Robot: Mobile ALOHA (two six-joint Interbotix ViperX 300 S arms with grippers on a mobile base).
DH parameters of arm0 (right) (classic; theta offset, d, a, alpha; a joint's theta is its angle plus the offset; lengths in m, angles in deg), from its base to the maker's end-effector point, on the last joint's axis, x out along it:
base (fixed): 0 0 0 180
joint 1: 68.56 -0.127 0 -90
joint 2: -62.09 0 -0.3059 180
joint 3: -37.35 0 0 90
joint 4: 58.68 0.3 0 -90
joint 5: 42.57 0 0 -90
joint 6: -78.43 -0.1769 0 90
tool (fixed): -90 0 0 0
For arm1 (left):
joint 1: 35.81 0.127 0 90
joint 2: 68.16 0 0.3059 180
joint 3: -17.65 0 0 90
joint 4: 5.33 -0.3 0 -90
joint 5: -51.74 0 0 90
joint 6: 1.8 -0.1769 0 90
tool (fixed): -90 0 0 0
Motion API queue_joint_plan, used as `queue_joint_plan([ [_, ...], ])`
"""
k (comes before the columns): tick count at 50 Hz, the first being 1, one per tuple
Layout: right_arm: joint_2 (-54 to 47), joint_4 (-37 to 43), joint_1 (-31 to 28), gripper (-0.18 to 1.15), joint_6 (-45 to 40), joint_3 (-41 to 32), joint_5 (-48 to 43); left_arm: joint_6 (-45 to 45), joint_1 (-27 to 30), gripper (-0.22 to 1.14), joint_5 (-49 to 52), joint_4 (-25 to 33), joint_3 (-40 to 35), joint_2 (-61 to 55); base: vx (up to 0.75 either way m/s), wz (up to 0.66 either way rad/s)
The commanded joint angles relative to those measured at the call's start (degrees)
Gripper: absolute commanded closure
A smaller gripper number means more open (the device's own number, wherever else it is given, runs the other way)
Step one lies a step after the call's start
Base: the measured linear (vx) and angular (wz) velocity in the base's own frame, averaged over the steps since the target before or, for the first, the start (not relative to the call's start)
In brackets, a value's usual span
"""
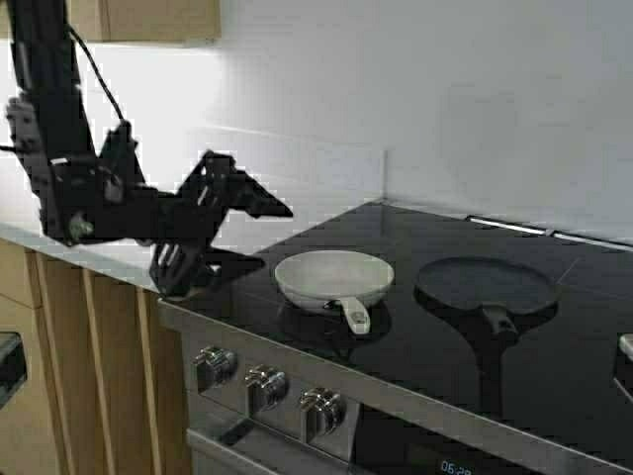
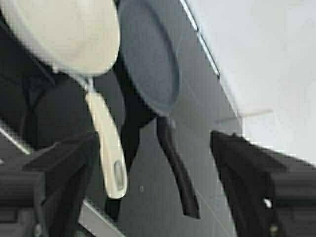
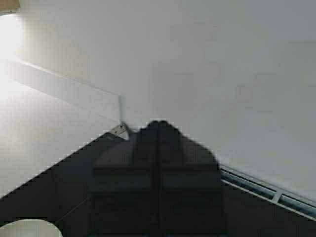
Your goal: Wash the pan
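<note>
The pan (image 1: 334,275) is small, round and cream-white. It sits on the black glass cooktop (image 1: 396,237), its beige handle (image 1: 354,315) pointing toward the front edge. My left gripper (image 1: 252,236) hovers open just left of the pan, above the stove's left front corner, holding nothing. From the left wrist, the pan (image 2: 64,29) and its handle (image 2: 108,153) lie ahead, between the spread fingers (image 2: 261,182). My right gripper (image 3: 158,129) is shut and empty, raised at the stove's right side and facing the back wall. A sliver of the pan (image 3: 29,228) shows below it.
A wider black pan (image 1: 488,285) with a black handle (image 1: 497,322) sits to the right of the cream pan. Stove knobs (image 1: 262,381) line the front panel. A white countertop (image 1: 109,252) and wooden cabinets lie to the left, with a white backsplash behind.
</note>
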Motion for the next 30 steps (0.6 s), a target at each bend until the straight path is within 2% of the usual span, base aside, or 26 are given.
queue_joint_plan([
  [1, -0.6, 0.1, -0.1, 0.91, -0.1, -0.7, -0.3, 2.5, -1.2, -0.08, -1.7, -0.3, -4.0, -4.0, 0.00, 0.00],
  [30, -1.1, 0.1, -0.1, 0.91, -0.9, -0.6, -0.2, 11.8, -5.9, -0.08, -2.0, 0.2, -20.0, -18.5, 0.00, 0.00],
])
